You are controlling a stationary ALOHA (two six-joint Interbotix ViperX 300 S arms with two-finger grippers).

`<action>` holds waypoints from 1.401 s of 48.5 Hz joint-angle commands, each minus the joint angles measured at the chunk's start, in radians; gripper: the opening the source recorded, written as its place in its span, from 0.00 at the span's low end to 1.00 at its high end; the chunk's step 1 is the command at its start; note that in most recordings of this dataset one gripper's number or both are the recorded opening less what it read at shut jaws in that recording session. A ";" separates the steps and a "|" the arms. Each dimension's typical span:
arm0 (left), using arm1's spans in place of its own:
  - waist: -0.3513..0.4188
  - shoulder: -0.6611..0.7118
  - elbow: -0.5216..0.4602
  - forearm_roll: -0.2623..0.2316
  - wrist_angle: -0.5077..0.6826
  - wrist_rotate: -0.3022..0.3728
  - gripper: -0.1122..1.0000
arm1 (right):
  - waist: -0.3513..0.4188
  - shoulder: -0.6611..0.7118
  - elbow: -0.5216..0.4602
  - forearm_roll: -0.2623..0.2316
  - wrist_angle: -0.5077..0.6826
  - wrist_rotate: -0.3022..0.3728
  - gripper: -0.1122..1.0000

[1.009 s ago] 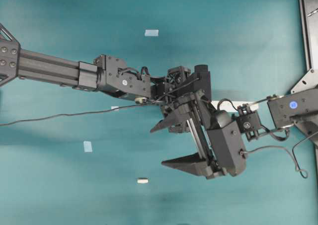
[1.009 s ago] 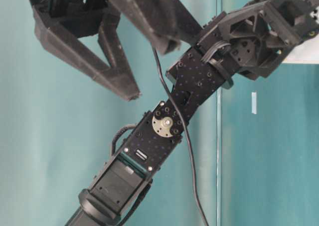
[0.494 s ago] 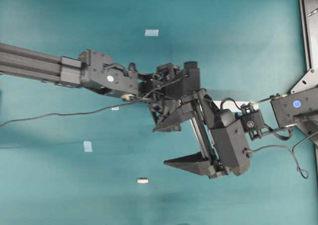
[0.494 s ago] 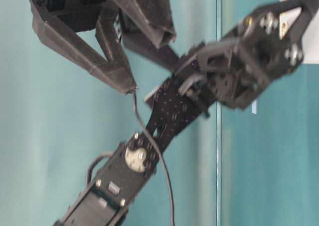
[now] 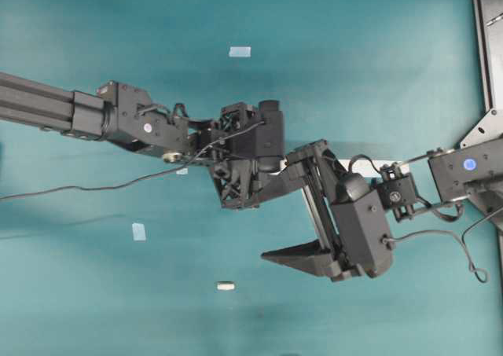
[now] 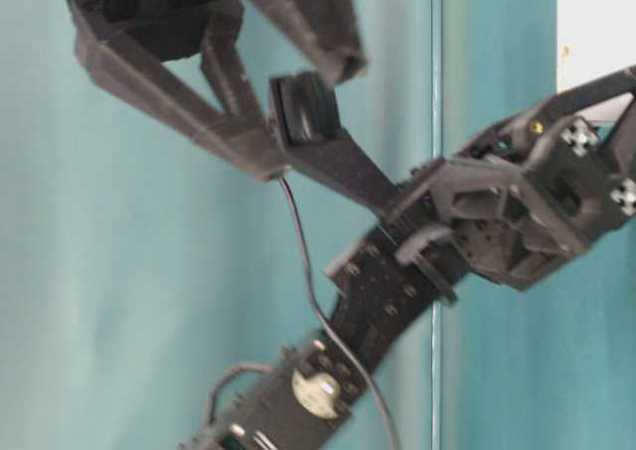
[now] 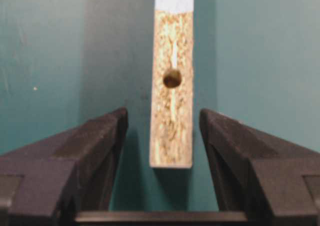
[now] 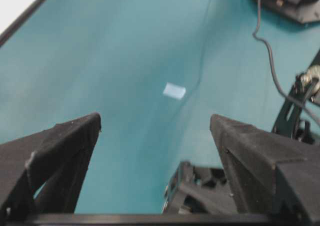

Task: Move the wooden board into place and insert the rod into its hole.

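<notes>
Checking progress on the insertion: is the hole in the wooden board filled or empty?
Empty. In the left wrist view the hole in the wooden board shows dark and open, and the rod lies apart on the table.

The board (image 7: 172,91) is pressed chip wood: its face is rough and speckled, pale tan with darker flecks, and the hole in it has a dark, slightly ragged rim. Its far end, at the top of the left wrist view, is covered by a smooth, matt pale-white coat. The table (image 5: 354,42) has a matt teal surface that looks like cloth or felt, without shine. The left gripper (image 7: 162,131) has fingers of matt black plastic with a fine grainy texture. The right gripper (image 8: 155,131) shows the same dull black plastic, a little scuffed at the edges. The rod (image 5: 225,286) looks smooth and cream-white. The tape (image 5: 240,52) is pale and flat.
</notes>
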 commanded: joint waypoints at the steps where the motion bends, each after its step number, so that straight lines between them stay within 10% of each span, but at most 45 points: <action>1: 0.002 -0.032 0.031 0.002 -0.091 0.005 0.63 | 0.000 -0.020 -0.020 0.000 0.021 0.003 0.99; 20: 0.002 -0.014 0.166 0.002 -0.347 0.005 0.62 | 0.012 0.034 -0.135 0.011 0.310 0.161 0.98; 46: 0.002 0.025 0.166 0.002 -0.420 0.005 0.61 | 0.080 0.370 -0.555 0.029 0.807 0.353 0.96; 68: 0.002 0.026 0.172 0.002 -0.420 0.006 0.61 | 0.083 0.541 -0.706 0.138 0.891 0.413 0.94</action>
